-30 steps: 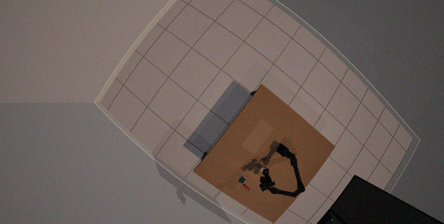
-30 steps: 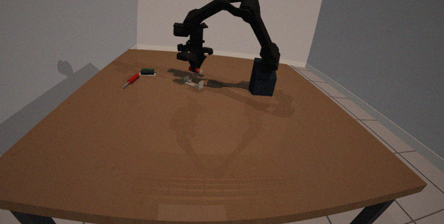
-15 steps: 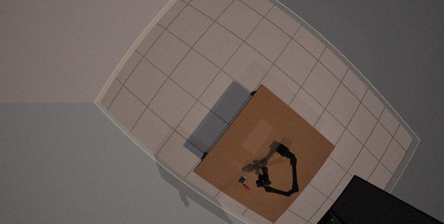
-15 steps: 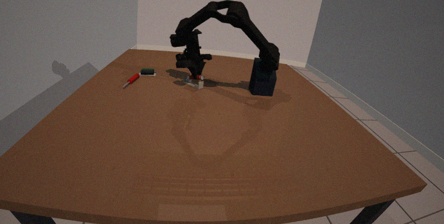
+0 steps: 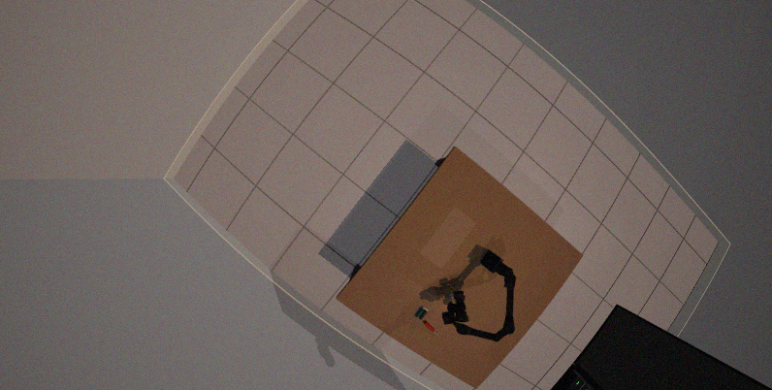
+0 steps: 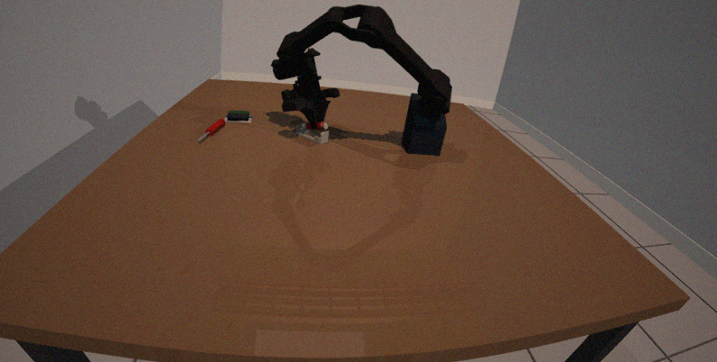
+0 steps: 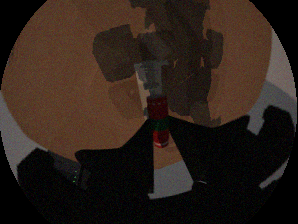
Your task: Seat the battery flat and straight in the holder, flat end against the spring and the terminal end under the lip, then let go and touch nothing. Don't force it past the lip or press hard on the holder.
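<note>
The battery (image 6: pixel 322 125) (image 7: pixel 158 106), red with a green band and a pale near end, is between the fingertips of my gripper (image 6: pixel 315 124) (image 7: pixel 157 120). The gripper is shut on it. The pale holder (image 6: pixel 313 136) (image 7: pixel 141 85) is on the table right below. In the exterior view the battery lies roughly level along the holder, at or just above the top of its end wall. In the wrist view the holder's far part shows beyond the battery; its near part is hidden by battery and fingers. Whether the battery touches the spring or lip cannot be told.
A red screwdriver (image 5: pixel 429 326) (image 6: pixel 215 126) lies on the table (image 5: pixel 518 236) (image 6: pixel 350 199), beside a small dark green block on a white base (image 5: pixel 420 311) (image 6: pixel 238 115). The arm's dark base (image 6: pixel 424 133) stands on the holder's other side.
</note>
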`<state>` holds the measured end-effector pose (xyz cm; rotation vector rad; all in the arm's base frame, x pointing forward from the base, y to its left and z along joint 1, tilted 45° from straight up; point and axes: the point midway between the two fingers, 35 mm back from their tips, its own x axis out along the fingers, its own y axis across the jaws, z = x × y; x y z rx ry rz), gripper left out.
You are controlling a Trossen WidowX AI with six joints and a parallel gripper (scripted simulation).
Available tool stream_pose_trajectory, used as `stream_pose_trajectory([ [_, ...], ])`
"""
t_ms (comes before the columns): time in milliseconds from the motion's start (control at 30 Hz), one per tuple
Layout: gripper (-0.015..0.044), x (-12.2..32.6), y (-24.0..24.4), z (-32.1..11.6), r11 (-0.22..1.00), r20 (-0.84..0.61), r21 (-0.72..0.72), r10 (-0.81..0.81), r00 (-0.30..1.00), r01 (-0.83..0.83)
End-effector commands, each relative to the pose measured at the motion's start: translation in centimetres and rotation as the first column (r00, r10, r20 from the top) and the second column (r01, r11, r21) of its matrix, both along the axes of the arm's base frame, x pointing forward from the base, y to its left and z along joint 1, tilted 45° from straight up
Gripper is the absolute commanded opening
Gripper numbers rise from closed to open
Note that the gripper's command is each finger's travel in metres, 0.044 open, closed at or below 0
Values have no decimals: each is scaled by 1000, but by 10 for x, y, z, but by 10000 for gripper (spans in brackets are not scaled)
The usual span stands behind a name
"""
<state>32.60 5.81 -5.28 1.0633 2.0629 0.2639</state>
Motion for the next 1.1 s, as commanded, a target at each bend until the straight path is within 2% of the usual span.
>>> stream_pose_trajectory([
  [0, 70, 2, 1, -1, 1000, -7, 15, 9, 1000, -9],
  [1067, 70, 5, 6, -11, 989, -99, 125, 94, 991, -81],
])
